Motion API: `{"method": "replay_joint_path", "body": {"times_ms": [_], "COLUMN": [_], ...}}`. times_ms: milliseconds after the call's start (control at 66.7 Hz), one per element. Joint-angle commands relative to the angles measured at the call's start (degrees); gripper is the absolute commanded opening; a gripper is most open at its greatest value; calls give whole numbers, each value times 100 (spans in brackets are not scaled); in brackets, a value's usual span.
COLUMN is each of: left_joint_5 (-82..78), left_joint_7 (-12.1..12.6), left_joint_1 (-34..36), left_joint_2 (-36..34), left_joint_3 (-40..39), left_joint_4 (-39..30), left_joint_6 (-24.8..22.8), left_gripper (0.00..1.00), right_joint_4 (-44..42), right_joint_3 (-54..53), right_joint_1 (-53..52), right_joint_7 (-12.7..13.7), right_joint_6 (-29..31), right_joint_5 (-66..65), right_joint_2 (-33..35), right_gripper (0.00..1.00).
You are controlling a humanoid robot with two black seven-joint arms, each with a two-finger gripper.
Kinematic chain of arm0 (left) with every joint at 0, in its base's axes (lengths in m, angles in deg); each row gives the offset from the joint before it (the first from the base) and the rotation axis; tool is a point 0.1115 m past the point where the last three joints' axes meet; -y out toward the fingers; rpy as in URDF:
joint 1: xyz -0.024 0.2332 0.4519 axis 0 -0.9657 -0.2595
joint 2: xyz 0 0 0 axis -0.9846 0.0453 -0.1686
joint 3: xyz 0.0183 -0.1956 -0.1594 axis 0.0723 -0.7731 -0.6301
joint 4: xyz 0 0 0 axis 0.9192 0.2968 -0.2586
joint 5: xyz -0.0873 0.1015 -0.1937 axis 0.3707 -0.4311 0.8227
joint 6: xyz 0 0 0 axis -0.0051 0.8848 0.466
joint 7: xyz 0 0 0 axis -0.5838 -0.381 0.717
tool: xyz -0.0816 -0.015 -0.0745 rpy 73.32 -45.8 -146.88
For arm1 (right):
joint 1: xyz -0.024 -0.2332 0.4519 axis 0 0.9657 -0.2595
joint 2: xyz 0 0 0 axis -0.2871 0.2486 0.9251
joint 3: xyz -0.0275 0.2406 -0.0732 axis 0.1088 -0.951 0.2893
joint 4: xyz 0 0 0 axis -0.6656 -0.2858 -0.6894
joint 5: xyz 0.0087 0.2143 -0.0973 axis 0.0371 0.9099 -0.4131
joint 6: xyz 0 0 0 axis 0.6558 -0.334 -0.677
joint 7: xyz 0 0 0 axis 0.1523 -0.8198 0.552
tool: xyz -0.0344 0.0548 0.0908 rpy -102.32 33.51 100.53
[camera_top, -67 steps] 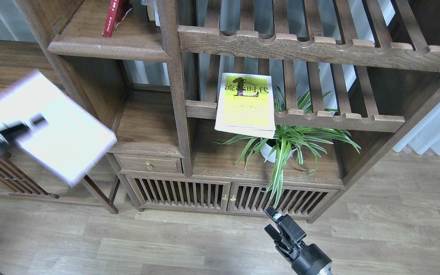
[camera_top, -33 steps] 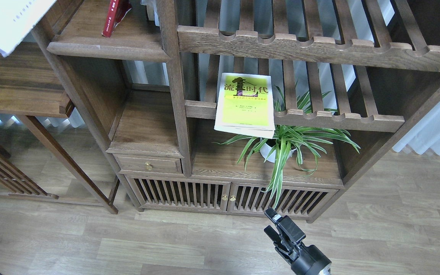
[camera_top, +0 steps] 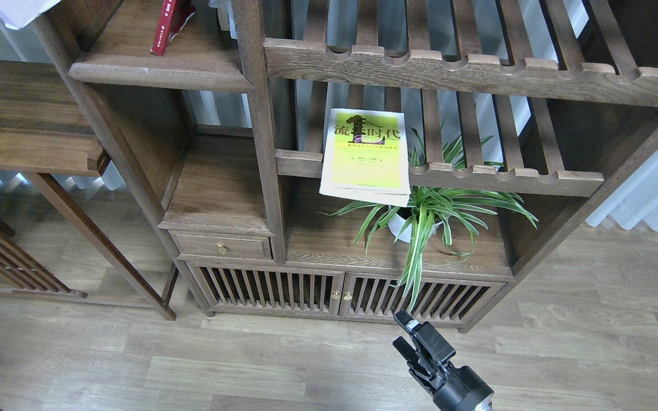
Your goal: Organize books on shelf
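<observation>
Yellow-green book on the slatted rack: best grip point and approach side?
Take the yellow-green book by its near bottom edge, coming from the front. It lies flat, cover up, and that edge overhangs the slatted rack's scalloped front rail above the potted plant, so a finger should fit under it. The right gripper looks better placed.

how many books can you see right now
3. A yellow-green book lies flat on the lower slatted rack, above the plant. A dark red book leans on the solid upper-left shelf. A white book's corner shows at the top-left edge. Others may be out of frame.
</observation>
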Motion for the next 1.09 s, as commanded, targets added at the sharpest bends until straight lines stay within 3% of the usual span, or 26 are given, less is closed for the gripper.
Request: {"method": "replay_joint_path", "body": {"times_ms": [0,330,570,630,764,914,1079], "left_joint_5": [-455,-1307,-1835,-1905,-1905,-1923,-2002], "left_joint_7": [-19,-133,-643,-713,-731,-775,-1249], "left_joint_1": [201,455,693,710,728,965,1255], "left_joint_2": [288,1264,1677,1721,1826,2371,2872], "left_joint_3": [-7,-77,-60,-60,-25,46,300], "left_joint_4": [233,734,1253,1288,1490,2211,3027], "left_joint_6": [1,1,1,190,367,402,402], "left_gripper": [5,5,5,5,5,5,6], "right_joint_4": [-1,8,17,25,34,43,52], "right_joint_3": [0,-9,-18,-18,-9,-9,-26], "right_joint_1": [1,10,10,10,10,19,19], "right_joint_7": [-8,-17,-17,-17,-17,-17,-34], "right_joint_6": [0,0,0,0,0,0,0], "right_joint_5": [4,4,4,4,4,4,4], "right_joint_2": [-1,-89,-124,-133,-159,-221,-318], "right_gripper": [99,99,99,99,99,99,99]}}
